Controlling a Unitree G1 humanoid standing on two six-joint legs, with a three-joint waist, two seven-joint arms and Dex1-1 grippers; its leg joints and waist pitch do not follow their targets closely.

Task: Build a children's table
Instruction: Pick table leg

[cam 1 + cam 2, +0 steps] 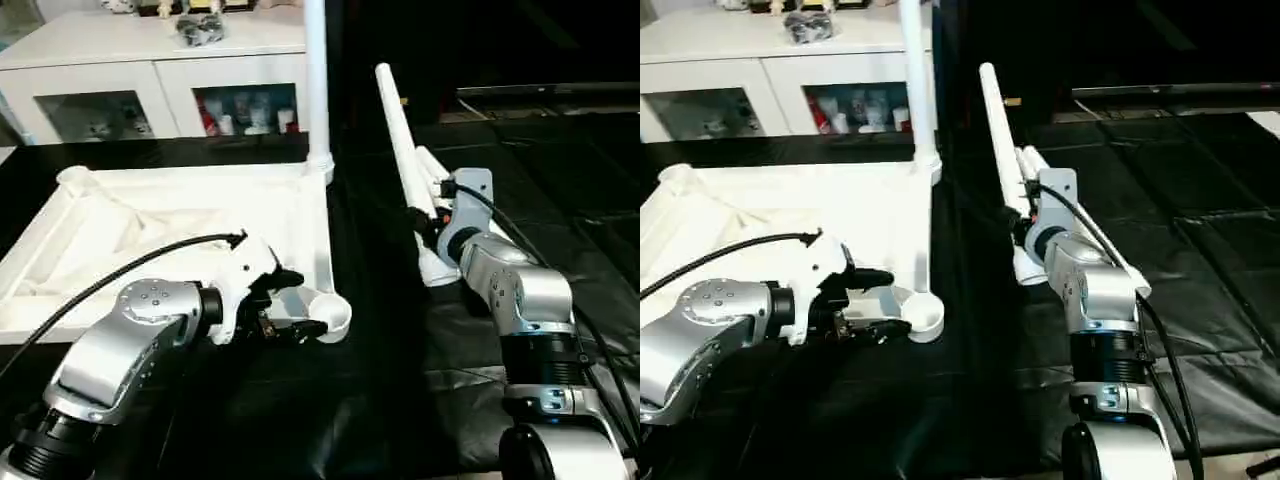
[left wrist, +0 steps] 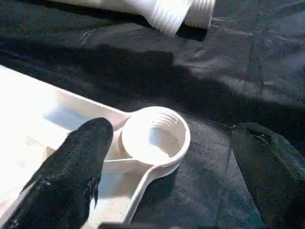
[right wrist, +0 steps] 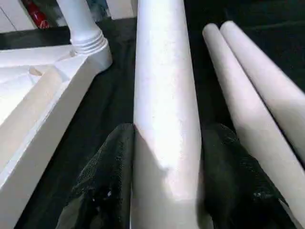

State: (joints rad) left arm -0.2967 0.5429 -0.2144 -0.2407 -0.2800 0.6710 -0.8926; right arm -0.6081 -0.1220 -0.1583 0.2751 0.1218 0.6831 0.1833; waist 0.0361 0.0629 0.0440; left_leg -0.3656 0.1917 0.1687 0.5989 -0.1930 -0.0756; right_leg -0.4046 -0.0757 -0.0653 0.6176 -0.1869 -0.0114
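Tabletop (image 1: 180, 225) flipped underside-up on black mat (image 1: 400, 400), filling 9-to-10 o'clock of head view. One leg (image 1: 316, 80) already upright in far corner socket at 12 o'clock, just in front of white cabinet (image 1: 150, 70) w/ glass doors.

Near corner socket (image 2: 153, 137) round, threaded inside, empty, at approx 4 o'clock of tabletop. Left gripper (image 1: 285, 305) at that corner, jaws spread wide, grasping nothing: one black finger (image 2: 66, 176) over tabletop edge beside socket, other finger (image 2: 271, 176) out over mat. Whether finger touches plastic: can't tell.

Right gripper (image 1: 428, 225) at 3 o'clock, fingers closed on held leg (image 3: 164, 109), one black pad each side of tube in wrist view. Held leg tilted, narrow end up toward 12 o'clock, thick end low near gripper. Held leg apart from tabletop, black mat between.

Two more legs (image 3: 257, 90) flat on mat side by side, just beside held leg on side away from tabletop, touching each other. Threaded ends (image 2: 183, 14) of two legs seen beyond near socket in left wrist view; which legs: can't tell.
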